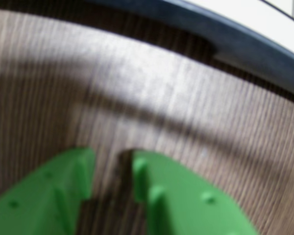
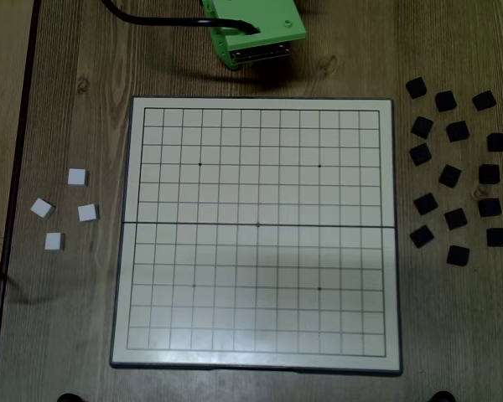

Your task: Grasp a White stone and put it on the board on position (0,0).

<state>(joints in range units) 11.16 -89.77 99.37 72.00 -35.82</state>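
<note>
oddly, one white stone (image 2: 41,208) sits cornerwise, diamond-like.

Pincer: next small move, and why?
Probably swing toward the four white stones lying left of the board in the fixed view. The pincer holds nothing: the wrist view shows bare wood between its fingers, and the arm sits above the board's top edge. The centre dot is unoccupied, so a stone must be fetched first.
</note>
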